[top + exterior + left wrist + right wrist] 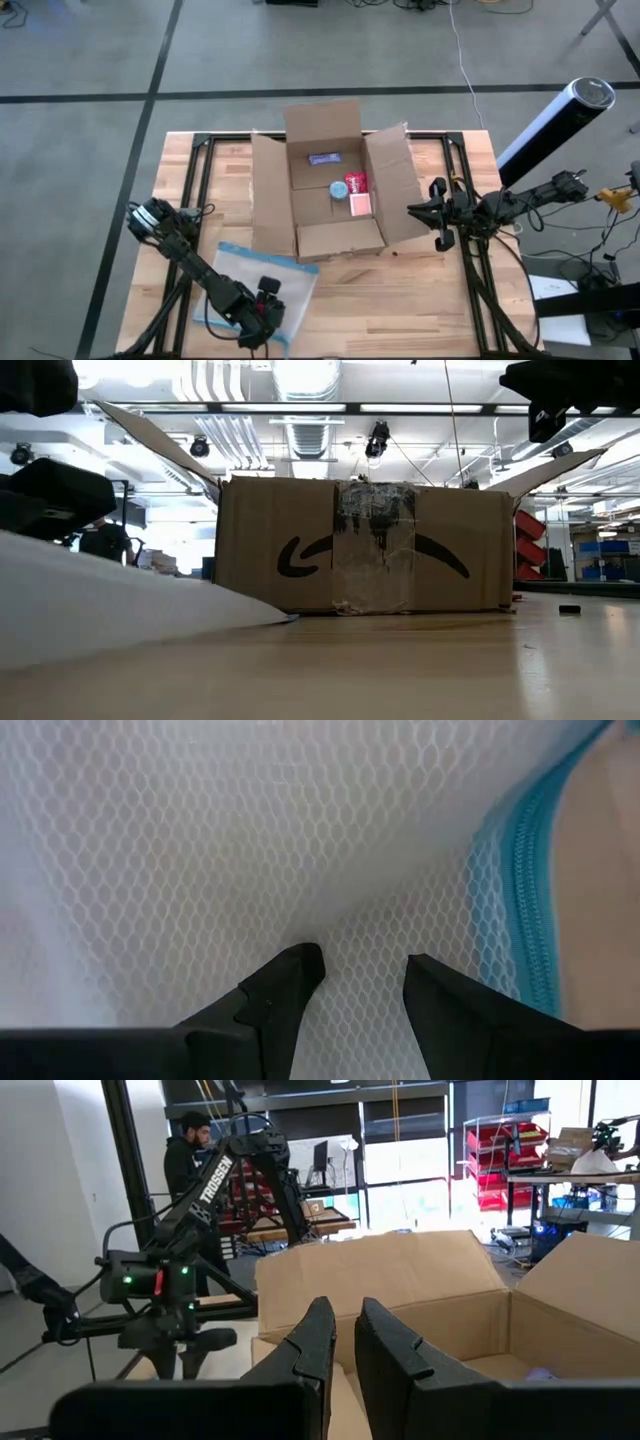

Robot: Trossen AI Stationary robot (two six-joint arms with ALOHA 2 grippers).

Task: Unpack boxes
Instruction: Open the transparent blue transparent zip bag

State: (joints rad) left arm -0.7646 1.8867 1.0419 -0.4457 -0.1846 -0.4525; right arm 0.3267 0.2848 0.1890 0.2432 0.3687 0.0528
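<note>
**Open box mid-bench, pouch at the near edge**

A mesh pouch (262, 278) with a blue zipper edge lies near the bench's front edge, left of centre. The left gripper (268, 300) sits down on it, its fingers (285, 982) a narrow gap apart with the white mesh lying between them. The box (335, 185) stands open at the middle of the bench (420, 300), toward the back edge, all four flaps spread. Inside lie a blue round thing (340, 190), a red packet (356, 183), a pink one (360, 205) and a small purple item (324, 158). The right gripper (437, 212) hovers just beside the box's right flap, fingers nearly closed and empty.

The bench is pale wood planks on a black frame, over a grey floor. A person (190, 1155) stands in the room beyond. The left arm reads "TROSSEN"; the box side shows a black curved arrow under clear tape (375, 545).
</note>
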